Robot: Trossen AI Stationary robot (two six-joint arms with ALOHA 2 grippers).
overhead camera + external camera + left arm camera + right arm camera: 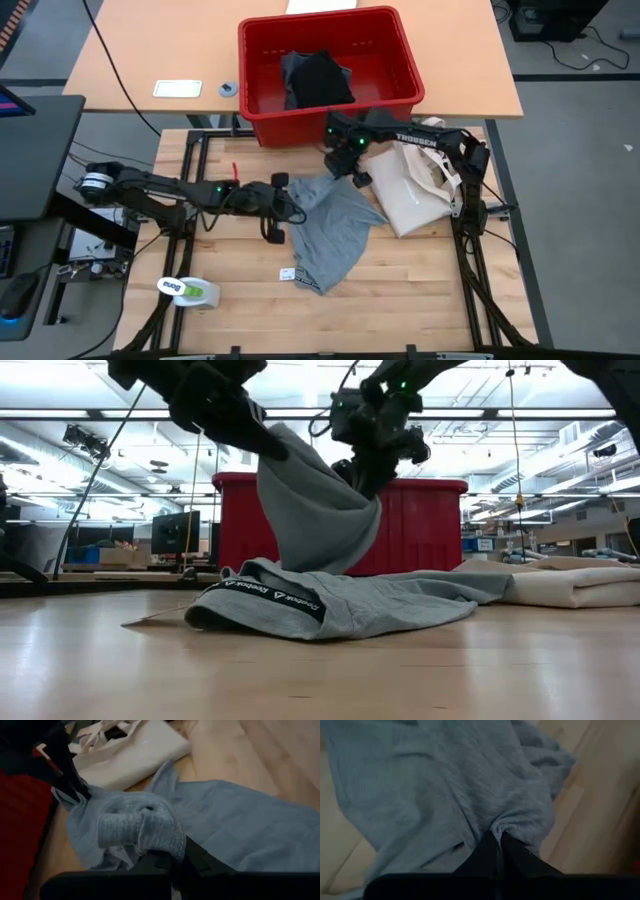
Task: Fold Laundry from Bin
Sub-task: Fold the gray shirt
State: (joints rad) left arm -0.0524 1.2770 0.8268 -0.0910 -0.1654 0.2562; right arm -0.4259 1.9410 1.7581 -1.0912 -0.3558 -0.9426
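On the wooden counter [400, 290], just in front of the red bin [405, 75], the light grey T-shirt [335, 235] lies crumpled, its upper part lifted clear. The left pincer [292, 205] is clamped on a bunched fold at the shirt's left edge; the right pincer [345, 170] pinches the cloth at its top edge, near the bin's front wall. A black garment [320, 80] sits inside the bin. A cream tote bag [415, 190] rests beside the shirt, touching it
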